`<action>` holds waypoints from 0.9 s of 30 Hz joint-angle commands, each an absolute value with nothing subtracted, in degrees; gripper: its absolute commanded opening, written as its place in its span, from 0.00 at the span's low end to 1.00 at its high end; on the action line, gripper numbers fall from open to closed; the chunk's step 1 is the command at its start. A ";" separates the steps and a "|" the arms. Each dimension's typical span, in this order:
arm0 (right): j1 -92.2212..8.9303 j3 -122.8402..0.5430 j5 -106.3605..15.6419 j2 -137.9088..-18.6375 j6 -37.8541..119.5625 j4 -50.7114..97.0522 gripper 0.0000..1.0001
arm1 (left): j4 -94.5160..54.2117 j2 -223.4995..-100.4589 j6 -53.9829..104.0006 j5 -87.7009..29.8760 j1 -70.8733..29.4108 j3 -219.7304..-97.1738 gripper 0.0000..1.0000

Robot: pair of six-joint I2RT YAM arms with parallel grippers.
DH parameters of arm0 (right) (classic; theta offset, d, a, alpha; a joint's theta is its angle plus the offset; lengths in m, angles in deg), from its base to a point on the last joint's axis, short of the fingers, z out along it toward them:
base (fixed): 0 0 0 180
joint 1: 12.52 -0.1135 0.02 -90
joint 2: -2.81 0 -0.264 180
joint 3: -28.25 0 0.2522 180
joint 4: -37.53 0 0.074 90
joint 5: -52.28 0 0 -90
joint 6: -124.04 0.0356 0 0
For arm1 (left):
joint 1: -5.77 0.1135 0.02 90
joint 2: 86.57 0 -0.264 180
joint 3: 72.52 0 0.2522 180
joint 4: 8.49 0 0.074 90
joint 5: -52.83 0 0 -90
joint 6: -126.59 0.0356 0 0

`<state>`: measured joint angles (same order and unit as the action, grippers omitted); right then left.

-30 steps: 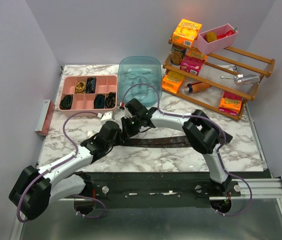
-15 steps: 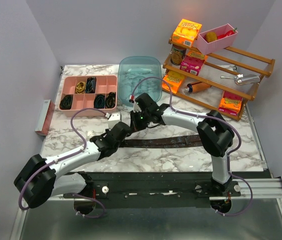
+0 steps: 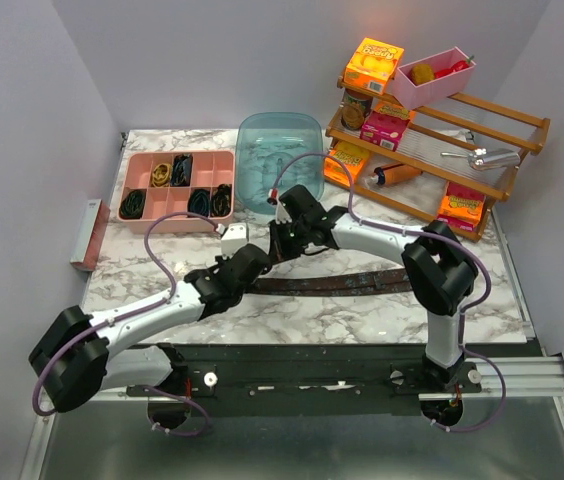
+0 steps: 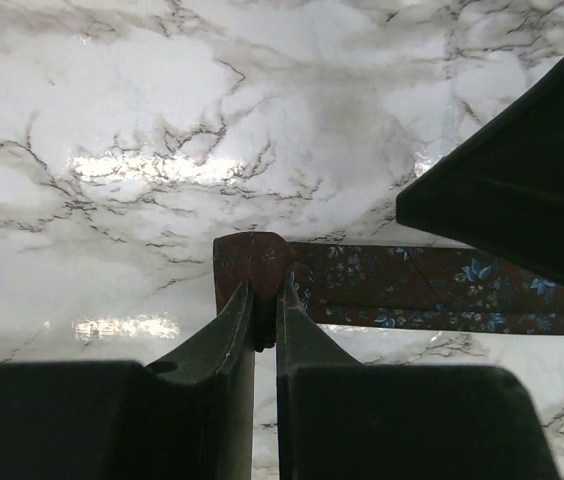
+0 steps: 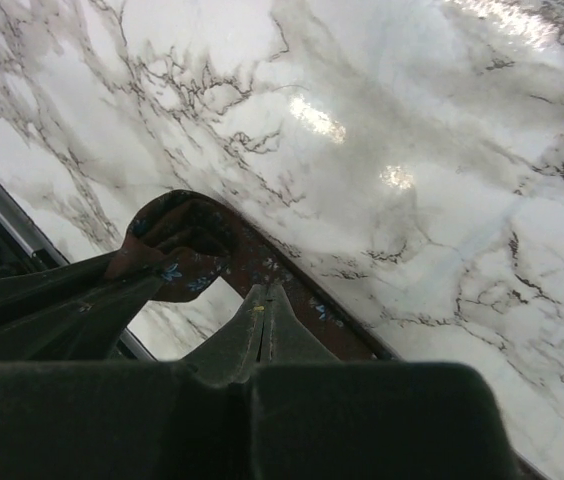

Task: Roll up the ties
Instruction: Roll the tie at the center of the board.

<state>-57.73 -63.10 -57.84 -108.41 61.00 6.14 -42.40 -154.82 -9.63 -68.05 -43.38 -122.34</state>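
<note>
A dark brown tie (image 3: 347, 283) with small blue flowers lies flat across the middle of the marble table. My left gripper (image 3: 254, 268) is shut on its curled left end (image 4: 252, 262), which stands pinched between the fingers (image 4: 232, 330). From there the tie (image 4: 412, 295) runs off to the right. My right gripper (image 3: 283, 243) is shut, its tips (image 5: 265, 288) just over the tie (image 5: 252, 252) beside the curled end (image 5: 177, 235), nothing visible between them. Several small dark coiled ties (image 3: 200, 203) sit in the pink tray.
The pink divided tray (image 3: 152, 223) stands at the back left, with a clear blue tub (image 3: 279, 150) beside it. A wooden rack (image 3: 507, 120) with boxes and bottles fills the back right. A small white piece (image 3: 232, 232) lies near the tray.
Both arms have shifted to the right and slightly back. The left gripper still pinches the tie's end, which has hardly moved; the right gripper stays shut.
</note>
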 commanded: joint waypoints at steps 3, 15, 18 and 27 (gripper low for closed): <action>-59.89 -64.09 -61.71 -109.16 62.07 7.24 0.00 | -43.70 -149.07 -12.28 -71.80 -43.63 -121.00 0.00; -63.32 -69.53 -64.44 -115.31 64.45 8.56 0.00 | -43.44 -149.24 -13.07 -72.15 -43.63 -120.82 0.00; -63.67 -69.89 -64.61 -116.63 65.15 9.26 0.00 | -42.83 -149.41 -13.07 -71.63 -43.63 -120.91 0.00; -64.02 -69.54 -64.26 -118.83 68.23 15.15 0.00 | -40.63 -149.86 -13.51 -69.96 -43.63 -119.77 0.00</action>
<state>-63.41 -68.49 -63.91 -116.83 66.20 10.88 -43.49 -150.28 -11.73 -69.14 -43.38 -120.89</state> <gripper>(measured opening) 0.009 0.173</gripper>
